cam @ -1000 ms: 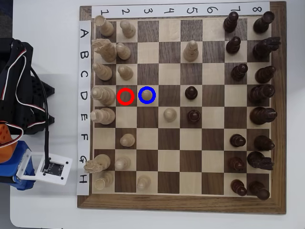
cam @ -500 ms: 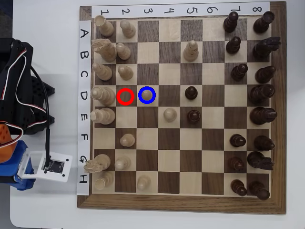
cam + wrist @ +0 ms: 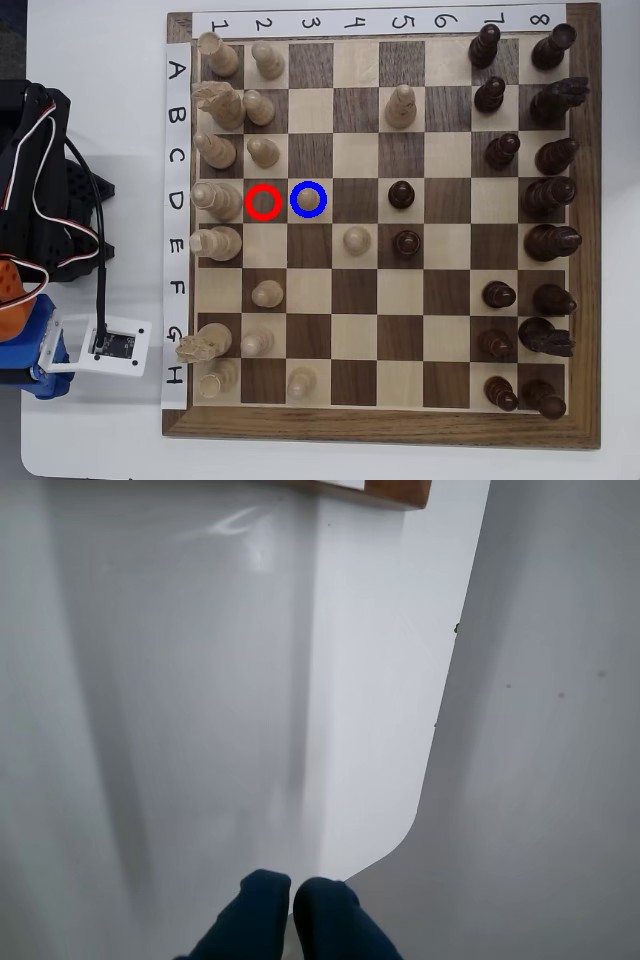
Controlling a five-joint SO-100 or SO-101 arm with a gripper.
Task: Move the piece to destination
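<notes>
My pincer (image 3: 292, 892) hangs with its tips pressed together over bare white table (image 3: 200, 730), holding nothing. The piece (image 3: 309, 200) stands inside the blue-ringed destination (image 3: 309, 214), left of the board's centre.

In the wrist view the chessboard (image 3: 365, 490) is cut off by the top edge, only a brown corner showing, so none of its squares or pieces can be seen there. The dark blue jaws enter from the bottom edge, their bodies cut off below the rounded tips. In the overhead view the arm (image 3: 35, 220) is cut by the left edge at middle left, and the jaws lie hidden beneath the white camera mount (image 3: 105, 345), their state unreadable. The tabletop (image 3: 90, 100) runs off the frame's edges.
</notes>
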